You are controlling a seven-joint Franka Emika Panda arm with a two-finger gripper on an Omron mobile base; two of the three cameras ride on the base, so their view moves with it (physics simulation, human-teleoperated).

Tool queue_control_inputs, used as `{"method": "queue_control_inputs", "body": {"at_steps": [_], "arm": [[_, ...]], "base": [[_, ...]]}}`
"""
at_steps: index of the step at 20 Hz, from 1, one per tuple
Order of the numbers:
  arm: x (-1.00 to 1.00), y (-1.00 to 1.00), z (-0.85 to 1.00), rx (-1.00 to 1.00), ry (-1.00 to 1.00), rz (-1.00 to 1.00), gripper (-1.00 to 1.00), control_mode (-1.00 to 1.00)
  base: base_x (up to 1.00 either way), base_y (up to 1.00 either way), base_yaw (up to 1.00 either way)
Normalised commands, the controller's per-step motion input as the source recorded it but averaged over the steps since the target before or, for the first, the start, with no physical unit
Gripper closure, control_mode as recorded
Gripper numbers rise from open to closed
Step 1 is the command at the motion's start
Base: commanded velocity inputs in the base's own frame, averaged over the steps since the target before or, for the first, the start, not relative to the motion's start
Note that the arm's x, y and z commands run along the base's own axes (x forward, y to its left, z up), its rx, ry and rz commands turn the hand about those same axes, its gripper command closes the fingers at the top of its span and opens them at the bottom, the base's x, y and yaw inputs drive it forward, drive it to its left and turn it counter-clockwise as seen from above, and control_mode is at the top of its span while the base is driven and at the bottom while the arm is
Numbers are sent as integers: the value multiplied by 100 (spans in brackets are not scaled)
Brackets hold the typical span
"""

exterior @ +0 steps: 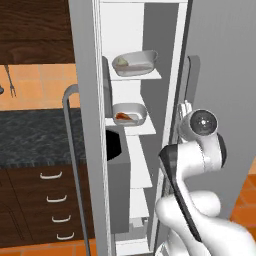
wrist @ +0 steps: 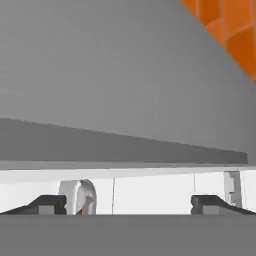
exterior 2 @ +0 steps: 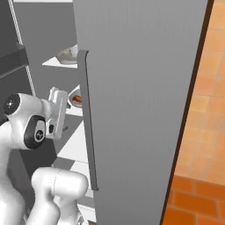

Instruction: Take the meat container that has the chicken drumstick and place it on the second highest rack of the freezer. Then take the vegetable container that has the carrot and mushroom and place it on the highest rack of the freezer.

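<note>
The freezer [exterior: 122, 30] stands open with white shelves inside. On the highest rack [exterior: 150, 75] sits the grey vegetable container [exterior: 135, 63] [exterior 2: 67, 55], holding a pale lump that looks like the mushroom [exterior: 121, 62]; I cannot make out the carrot. Below it, on the second highest rack [exterior: 147, 131], rests the meat container [exterior: 129, 113] [exterior 2: 75, 98] [wrist: 79, 196] with the reddish-brown chicken drumstick [exterior: 123, 117]. My gripper [exterior: 184, 106] [exterior 2: 56, 93] [wrist: 128, 202] hangs open and empty in front of the shelves, drawn back from both containers, near the closed door's edge.
The open freezer door [exterior: 86, 125] with its grey bar handle [exterior: 72, 150] stands to the left, and a dark box [exterior: 117, 165] is mounted on its inner side. The closed grey door [exterior 2: 140, 88] with its handle [exterior 2: 88, 123] is close on the right. A dark counter [exterior: 35, 135] with drawers lies left.
</note>
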Motion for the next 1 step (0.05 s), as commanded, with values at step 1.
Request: {"method": "queue_control_inputs", "body": {"at_steps": [1], "arm": [[-100, -65, 100, 27, -13, 0, -100, -100]], "base": [[0, 0, 0]]}}
